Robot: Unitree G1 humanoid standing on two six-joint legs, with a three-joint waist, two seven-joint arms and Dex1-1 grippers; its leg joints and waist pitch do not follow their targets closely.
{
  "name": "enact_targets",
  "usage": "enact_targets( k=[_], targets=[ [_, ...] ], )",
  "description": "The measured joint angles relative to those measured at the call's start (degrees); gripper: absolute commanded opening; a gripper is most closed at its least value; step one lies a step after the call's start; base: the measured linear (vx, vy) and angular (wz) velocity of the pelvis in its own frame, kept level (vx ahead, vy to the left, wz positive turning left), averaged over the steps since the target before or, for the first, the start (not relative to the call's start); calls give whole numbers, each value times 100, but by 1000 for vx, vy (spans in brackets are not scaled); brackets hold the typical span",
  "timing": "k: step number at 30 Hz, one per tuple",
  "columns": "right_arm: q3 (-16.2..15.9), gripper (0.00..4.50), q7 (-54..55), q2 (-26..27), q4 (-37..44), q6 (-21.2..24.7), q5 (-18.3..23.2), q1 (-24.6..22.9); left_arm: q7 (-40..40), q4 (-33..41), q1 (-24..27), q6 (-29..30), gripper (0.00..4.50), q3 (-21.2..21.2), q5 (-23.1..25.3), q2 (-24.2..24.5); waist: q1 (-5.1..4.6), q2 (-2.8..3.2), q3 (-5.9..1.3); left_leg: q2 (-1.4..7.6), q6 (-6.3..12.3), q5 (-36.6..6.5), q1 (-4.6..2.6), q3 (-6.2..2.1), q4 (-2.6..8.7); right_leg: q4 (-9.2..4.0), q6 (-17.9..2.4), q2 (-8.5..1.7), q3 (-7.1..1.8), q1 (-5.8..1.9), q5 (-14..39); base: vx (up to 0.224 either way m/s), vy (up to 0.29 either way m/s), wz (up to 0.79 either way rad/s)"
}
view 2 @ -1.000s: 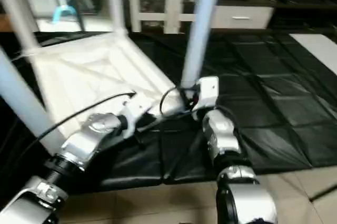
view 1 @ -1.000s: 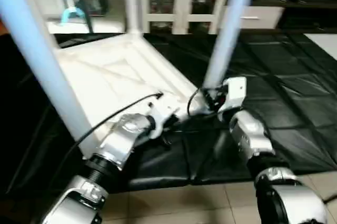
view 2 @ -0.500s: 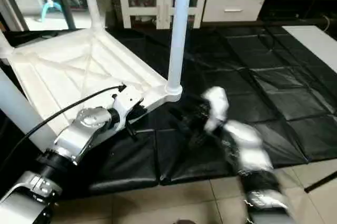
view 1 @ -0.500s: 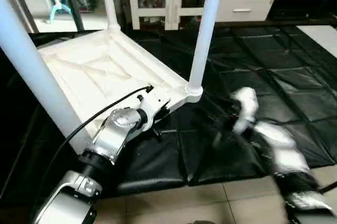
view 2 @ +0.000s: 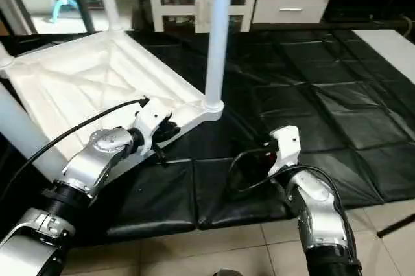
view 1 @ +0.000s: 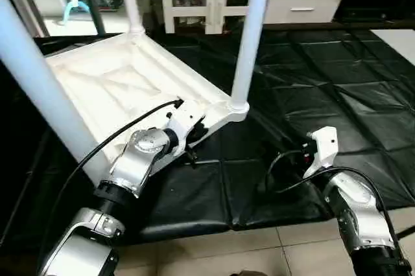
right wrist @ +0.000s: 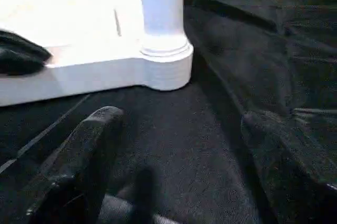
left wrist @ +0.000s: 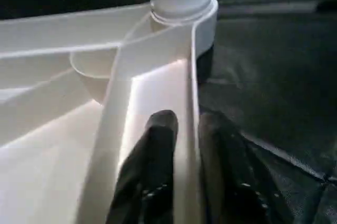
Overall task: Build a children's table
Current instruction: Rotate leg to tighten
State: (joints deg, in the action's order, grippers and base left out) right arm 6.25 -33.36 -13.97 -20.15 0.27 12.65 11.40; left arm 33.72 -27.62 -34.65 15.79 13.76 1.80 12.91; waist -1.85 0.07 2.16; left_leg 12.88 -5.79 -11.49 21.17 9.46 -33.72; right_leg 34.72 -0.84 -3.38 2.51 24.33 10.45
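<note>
Left arm [view 1: 139, 159] reaches up toward one o'clock, its jaws narrow, straddling the rim of the upturned table top [view 1: 117, 88] on the black mat [view 1: 337, 81]. Right arm [view 1: 353, 208] lies low at four o'clock, jaws wide, holding nothing, aimed at the corner leg [view 1: 249, 36].

No text, label or number is legible.

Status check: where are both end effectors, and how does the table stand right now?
Left end effector straddles the table top rim. Right end effector open, over the black mat, off the near leg. Legs socketed, upright. Nothing in the way.
</note>
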Motion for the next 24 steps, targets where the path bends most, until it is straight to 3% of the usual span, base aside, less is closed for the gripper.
enact_targets(
  k=[5, 7, 8, 11, 13, 24],
  targets=[
    [-3, 390, 201, 117, 124, 119, -13, -72, 90, 122, 0, 31, 146, 23, 19, -10, 65, 1, 3, -2, 8, -3, -6, 17, -2, -4, -3, -5, -13, -1, -3, 0, 0, 0],
    [-27, 390, 221, 135, 188, 140, -19, -70, 105, 198, 1, 114, 157, 70, 37, 9, 68, -3, 5, -2, 7, -3, -8, 19, -2, -2, -3, -4, -15, -11, -4, 0, 0, 0],
    [-72, 390, 224, 143, 196, 151, -20, -68, 119, 234, 6, 198, 186, 97, 44, 17, 69, -5, 7, -2, 6, -4, -10, 20, -2, -2, -3, -4, -15, -23, -4, 0, 0, 0],
    [-179, 390, 251, 151, 196, 174, -84, -67, 126, 323, 24, 314, 193, 187, 91, 35, 69, -12, 12, -2, 3, -3, -12, 21, -3, -2, -1, -4, -20, -27, -5, 0, 0, 0],
    [-211, 390, 276, 150, 196, 194, -105, -60, 127, 333, 29, 365, 232, 224, 138, 38, 69, -19, 16, -2, 3, -3, -11, 22, -4, -2, 1, -4, -22, -29, -6, 0, 0, 0],
    [-219, 390, 281, 150, 196, 201, -107, -59, 127, 334, 31, 383, 326, 234, 146, 50, 73, -31, 23, -3, 6, -2, -10, 23, -9, 0, 0, -5, -22, -30, -7, 0, 0, 0]
  ],
)
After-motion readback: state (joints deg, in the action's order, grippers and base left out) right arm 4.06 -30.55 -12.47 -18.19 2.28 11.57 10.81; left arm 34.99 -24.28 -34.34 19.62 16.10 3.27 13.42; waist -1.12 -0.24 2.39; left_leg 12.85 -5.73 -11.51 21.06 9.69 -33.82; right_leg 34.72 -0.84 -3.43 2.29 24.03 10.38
